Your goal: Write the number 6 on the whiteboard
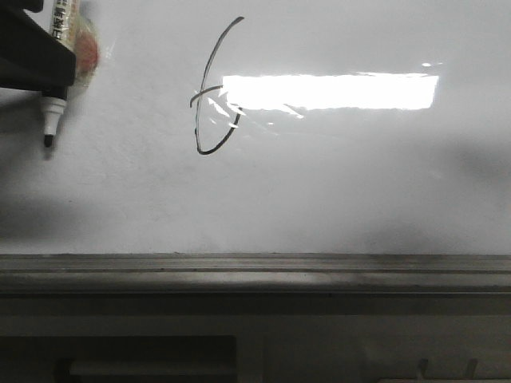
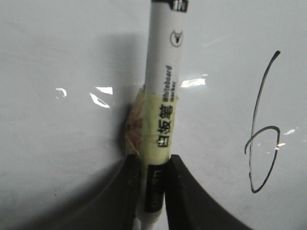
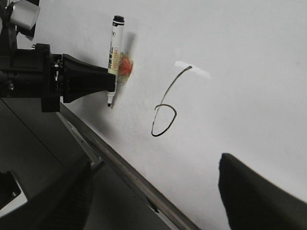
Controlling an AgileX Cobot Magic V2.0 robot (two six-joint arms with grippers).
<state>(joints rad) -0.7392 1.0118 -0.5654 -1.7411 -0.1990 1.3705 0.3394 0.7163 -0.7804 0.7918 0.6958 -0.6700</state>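
The grey ledge (image 1: 255,271) runs along the near edge of the whiteboard (image 1: 359,183). Up on the board, the number 6 (image 1: 214,96) is drawn in thin black line, beside the bright glare. Off to the side, the left gripper (image 2: 152,191) squeezes the whiteboard marker (image 2: 160,96), tip off the board. The right gripper (image 3: 158,201) looks wide and empty.

The whiteboard (image 1: 335,191) looks glossy and smooth; below it the ledge (image 1: 255,271) looks dull grey metal. The marker (image 2: 160,72) seems smooth plastic.
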